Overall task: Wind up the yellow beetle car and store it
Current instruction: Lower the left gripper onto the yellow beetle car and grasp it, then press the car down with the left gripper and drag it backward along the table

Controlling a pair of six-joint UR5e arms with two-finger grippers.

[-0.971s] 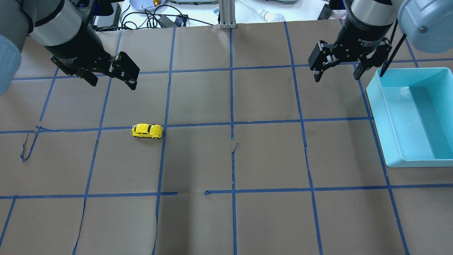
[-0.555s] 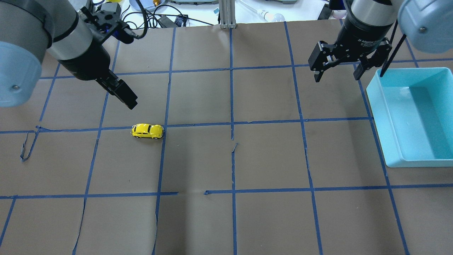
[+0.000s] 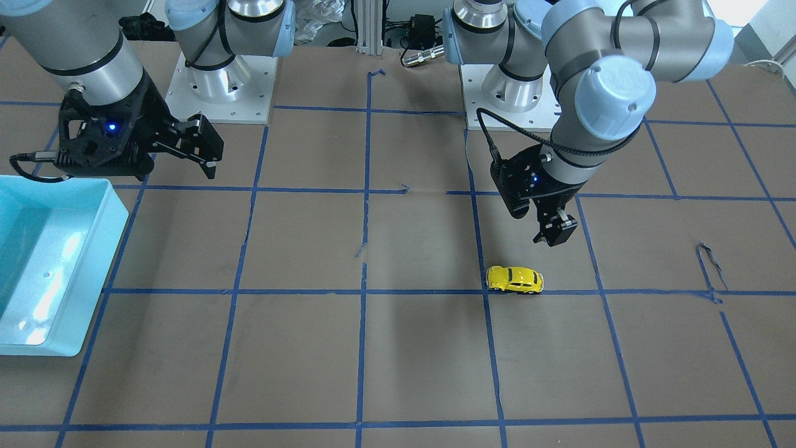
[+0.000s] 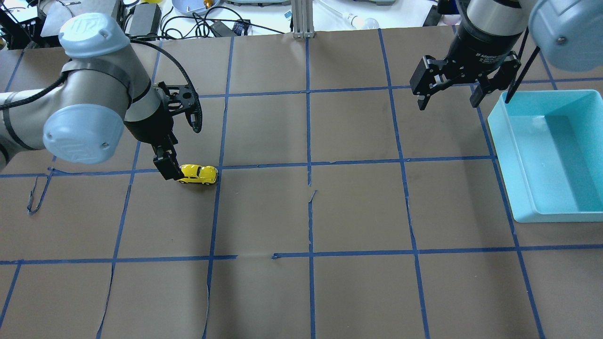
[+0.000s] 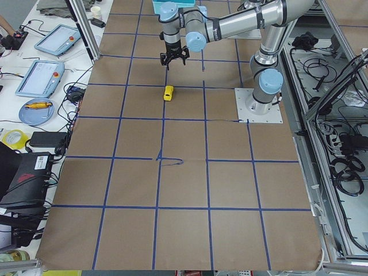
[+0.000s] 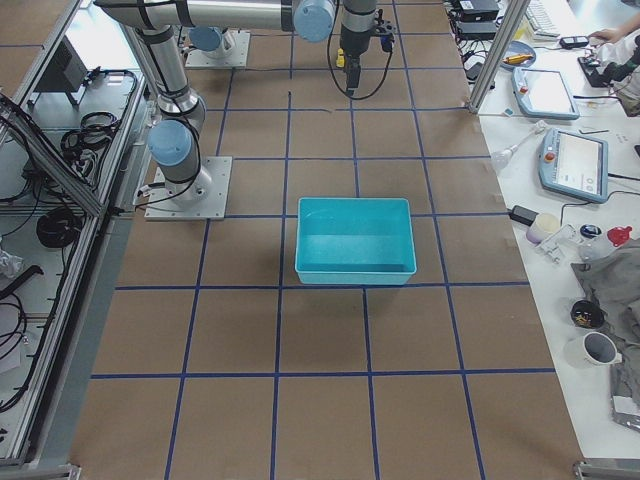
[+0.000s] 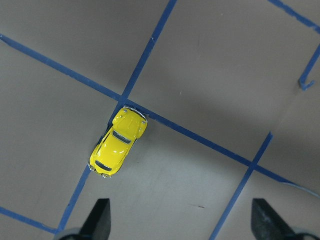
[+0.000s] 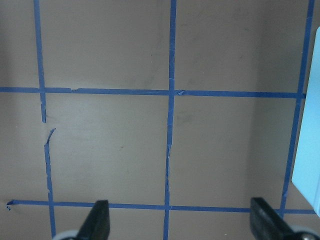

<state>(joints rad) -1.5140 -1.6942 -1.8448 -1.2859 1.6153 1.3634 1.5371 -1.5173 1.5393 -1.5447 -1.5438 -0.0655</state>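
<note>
Yellow beetle car [image 4: 200, 173]: upright on the surface [image 4: 358, 212], left of centre, at a tape crossing [image 7: 124, 97]. Left hand [image 7: 182, 220]: spread wide, still high above the car, likely lining up a grip. Right hand [image 4: 448, 101]: wide, empty, idle far right near the teal bin [image 4: 518, 188], the probable store.

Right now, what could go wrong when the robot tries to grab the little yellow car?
1. The yellow beetle car sits off to one side of the open left gripper, not between its fingers, so a finger could hit it.
2. It stands on its wheels; a nudge may roll it away.
</note>
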